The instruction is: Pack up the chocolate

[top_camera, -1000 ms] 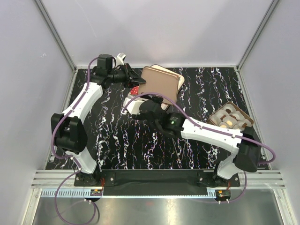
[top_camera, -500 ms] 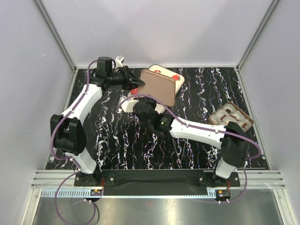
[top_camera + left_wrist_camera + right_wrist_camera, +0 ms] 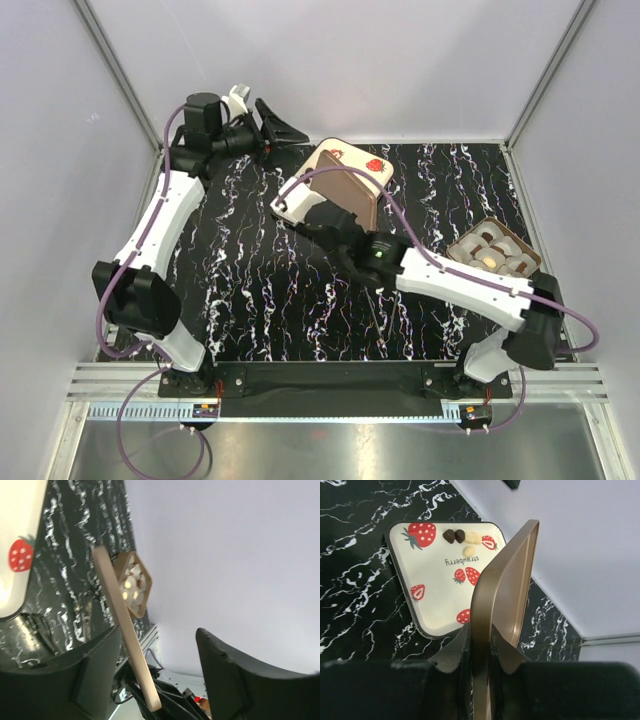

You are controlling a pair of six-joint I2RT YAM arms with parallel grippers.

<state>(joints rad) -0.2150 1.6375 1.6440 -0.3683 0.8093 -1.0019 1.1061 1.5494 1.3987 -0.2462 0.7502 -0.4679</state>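
So, working outward from the bases: my right gripper (image 3: 481,645) is clamping the edge of the brown lid (image 3: 507,575), holding it tipped steeply up over the cream strawberry tray (image 3: 435,600). A few chocolates (image 3: 455,535) are sitting at the tray's far corner — two dark, some pale. More are sitting in the little brown box (image 3: 493,250), off at the right edge of the table (image 3: 250,290). Left gripper (image 3: 157,640) is hanging up at the back left — jaws apart, gripping nothing.
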